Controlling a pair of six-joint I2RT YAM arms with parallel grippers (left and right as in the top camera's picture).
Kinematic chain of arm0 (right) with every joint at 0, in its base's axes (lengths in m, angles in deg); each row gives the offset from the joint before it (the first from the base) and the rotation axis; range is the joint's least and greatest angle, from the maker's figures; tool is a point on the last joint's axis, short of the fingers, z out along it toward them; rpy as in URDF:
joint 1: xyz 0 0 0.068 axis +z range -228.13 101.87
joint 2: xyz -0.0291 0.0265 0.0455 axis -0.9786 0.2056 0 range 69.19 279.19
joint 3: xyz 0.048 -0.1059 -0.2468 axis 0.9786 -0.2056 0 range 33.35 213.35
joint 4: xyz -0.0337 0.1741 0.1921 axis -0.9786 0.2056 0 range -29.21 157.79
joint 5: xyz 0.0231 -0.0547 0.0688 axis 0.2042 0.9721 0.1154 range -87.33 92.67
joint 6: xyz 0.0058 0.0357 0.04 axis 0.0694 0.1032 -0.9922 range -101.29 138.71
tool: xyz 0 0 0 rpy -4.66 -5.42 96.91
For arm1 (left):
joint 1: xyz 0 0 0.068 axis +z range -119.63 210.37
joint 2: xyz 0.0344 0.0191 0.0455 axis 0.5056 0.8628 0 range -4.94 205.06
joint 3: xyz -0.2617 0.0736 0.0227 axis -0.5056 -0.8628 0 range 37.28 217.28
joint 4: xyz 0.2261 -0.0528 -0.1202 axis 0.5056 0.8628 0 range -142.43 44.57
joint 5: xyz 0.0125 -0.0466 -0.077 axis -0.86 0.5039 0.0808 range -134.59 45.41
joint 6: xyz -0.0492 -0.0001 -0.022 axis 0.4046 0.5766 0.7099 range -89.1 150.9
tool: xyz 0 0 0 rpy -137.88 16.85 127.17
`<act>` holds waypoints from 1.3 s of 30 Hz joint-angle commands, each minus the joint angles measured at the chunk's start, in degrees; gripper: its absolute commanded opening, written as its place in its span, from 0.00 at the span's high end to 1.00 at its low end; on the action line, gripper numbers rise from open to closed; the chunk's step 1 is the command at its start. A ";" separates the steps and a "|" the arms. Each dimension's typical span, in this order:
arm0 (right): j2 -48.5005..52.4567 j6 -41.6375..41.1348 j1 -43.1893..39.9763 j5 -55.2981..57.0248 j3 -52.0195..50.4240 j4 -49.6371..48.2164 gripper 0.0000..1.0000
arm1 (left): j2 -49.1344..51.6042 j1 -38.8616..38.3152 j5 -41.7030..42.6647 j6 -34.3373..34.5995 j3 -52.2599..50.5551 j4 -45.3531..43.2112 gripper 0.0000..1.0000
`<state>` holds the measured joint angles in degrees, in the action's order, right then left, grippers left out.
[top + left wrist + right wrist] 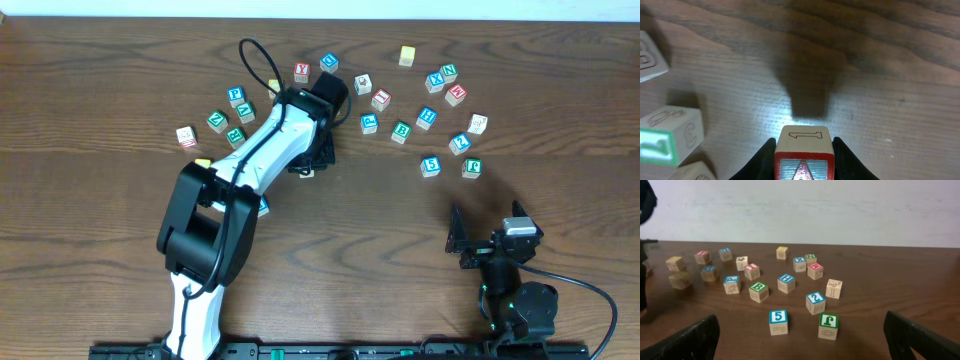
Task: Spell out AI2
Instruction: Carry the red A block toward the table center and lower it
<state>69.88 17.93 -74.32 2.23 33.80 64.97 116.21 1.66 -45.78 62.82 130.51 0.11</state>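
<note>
My left gripper (803, 142) is shut on a wooden block with a red-framed letter A (804, 160); a number 1 is outlined on its top side. Its shadow falls on the wood ahead. In the overhead view the left gripper (310, 160) points down just below the block cluster, and the arm hides most of the block. A blue 2 block (815, 299) stands among the right-hand blocks and also shows in the overhead view (459, 143). My right gripper (802, 340) is open and empty, raised well above the table at the right front (490, 245).
Several letter blocks lie scattered across the far table, among them a blue 5 (777, 317) and a green J (828, 321) nearest the right gripper. A green-edged block (670, 135) and another block (650, 57) sit left of the held block.
</note>
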 commanded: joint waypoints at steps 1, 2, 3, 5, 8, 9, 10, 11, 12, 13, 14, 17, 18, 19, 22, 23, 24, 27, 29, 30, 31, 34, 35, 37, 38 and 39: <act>-0.31 0.66 -0.42 -0.17 -0.13 0.20 0.01 | 0.11 0.13 0.13 1.64 -0.02 -0.61 0.73; -0.31 0.66 -0.42 -0.17 -0.13 0.20 0.01 | 0.11 0.13 0.13 1.64 -0.02 -1.03 0.73; -0.31 0.66 -0.42 -0.17 -0.13 0.20 0.01 | 0.11 0.13 0.13 1.62 -0.02 -1.51 0.73; -0.31 0.66 -0.42 -0.17 -0.13 0.20 0.01 | 0.22 0.13 -0.04 1.53 -0.02 -2.56 0.73; -0.31 0.66 -0.42 -0.17 -0.13 0.20 0.01 | 0.37 0.13 -2.27 1.57 -0.02 -3.82 0.73; -0.31 0.66 -0.42 -0.15 -0.13 0.20 0.01 | 0.39 0.13 -3.17 1.57 -0.07 -4.00 0.73; -0.31 0.66 -0.39 -0.15 -0.13 0.20 0.01 | 0.39 0.13 -4.07 1.60 -0.17 -4.04 0.73; -0.31 0.66 -0.42 -0.17 -0.13 0.20 0.01 | 0.39 0.13 -4.59 1.55 -0.26 -4.02 0.73; -0.31 0.66 -0.42 -0.17 -0.13 0.20 0.01 | 0.39 0.13 -4.70 1.46 -0.31 -4.00 0.73; -0.31 0.66 -0.42 -0.15 -0.13 0.20 0.01 | 0.39 0.13 -4.66 1.40 -0.35 -3.98 0.73; -0.31 0.66 -0.42 -0.17 -0.13 0.20 0.01 | 0.39 0.13 -4.66 1.40 -0.35 -3.96 0.73; -0.31 0.66 -0.42 -0.17 -0.13 0.20 0.01 | 0.39 0.13 -4.68 1.38 -0.39 -4.00 0.73; -0.31 0.66 -0.42 -0.17 -0.13 0.20 0.01 | 0.39 0.13 -4.70 1.29 -0.44 -4.02 0.73; -0.31 0.66 -0.42 -0.15 -0.13 0.20 0.01 | 0.39 0.13 -4.70 0.63 -0.46 -4.07 0.73; -0.31 0.66 -0.39 -0.15 -0.13 0.20 0.01 | 0.39 0.13 -4.70 -2.99 -0.48 -4.28 0.73; -0.31 0.66 -0.42 -0.17 -0.13 0.20 0.01 | 0.39 0.13 -4.70 -3.67 -0.50 -4.26 0.73; -0.31 0.66 -0.42 -0.17 -0.13 0.20 0.01 | 0.39 0.13 -4.70 -3.87 -0.52 -4.22 0.73; -0.31 0.66 -0.42 -0.17 -0.13 0.20 0.01 | 0.39 0.13 -4.68 -4.24 -0.94 -4.83 0.73; -0.31 0.66 -0.39 -0.17 -0.13 0.20 0.01 | 0.39 0.13 -4.68 -4.24 -1.44 -5.51 0.73; -0.31 0.66 -0.42 -0.17 -0.13 0.20 0.01 | 0.39 0.13 -4.68 -4.24 -1.77 -5.88 0.73; -0.31 0.66 -0.42 -0.17 -0.13 0.20 0.01 | 0.39 0.13 -4.66 -4.22 -2.29 -6.58 0.73; -0.31 0.66 -0.42 -0.17 -0.13 0.20 0.01 | 0.39 0.13 -4.68 -4.22 -3.39 -7.72 0.73; -0.31 0.66 -0.42 -0.17 -0.13 0.20 0.01 | 0.39 0.13 -4.66 -4.22 -3.67 -7.91 0.73; -0.31 0.66 -0.42 -0.15 -0.13 0.20 0.01 | 0.39 0.13 -4.68 -4.22 -3.82 -8.09 0.73; -0.31 0.66 -0.42 -0.15 -0.13 0.20 0.01 | 0.39 0.13 -4.68 -4.20 -3.82 -8.13 0.73; -0.31 0.66 -0.42 -0.17 -0.13 0.20 0.01 | 0.39 0.13 -4.68 -4.22 -3.82 -8.28 0.73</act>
<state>69.88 17.93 -74.32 2.23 33.80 64.97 116.47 1.66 -49.45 59.34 126.99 -7.94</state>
